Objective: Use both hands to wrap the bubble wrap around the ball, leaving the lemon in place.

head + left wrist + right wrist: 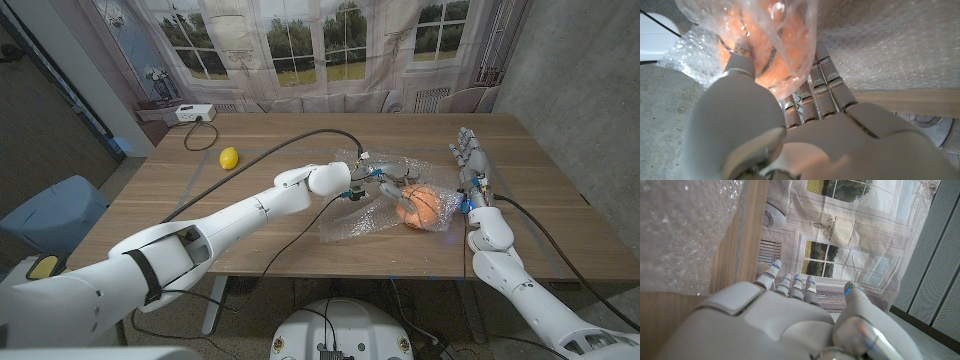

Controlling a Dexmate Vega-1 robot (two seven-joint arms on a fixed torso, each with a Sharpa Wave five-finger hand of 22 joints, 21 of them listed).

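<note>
Head view at the wooden table (250, 190): the left hand (372, 186) pinches bubble wrap (365, 215) partly over the orange ball (424, 207), the right hand (470, 165) standing open-fingered just beside the ball, wrapping unfinished, the lemon (229, 157) untouched well apart from the ball.

The left robot hand (385, 187) grips bubble wrap (372, 205) against the orange ball (424, 208), the right robot hand (472, 165) stands open-fingered beside it, and a lemon (229, 157) lies well apart on the tabletop (290, 240).
</note>
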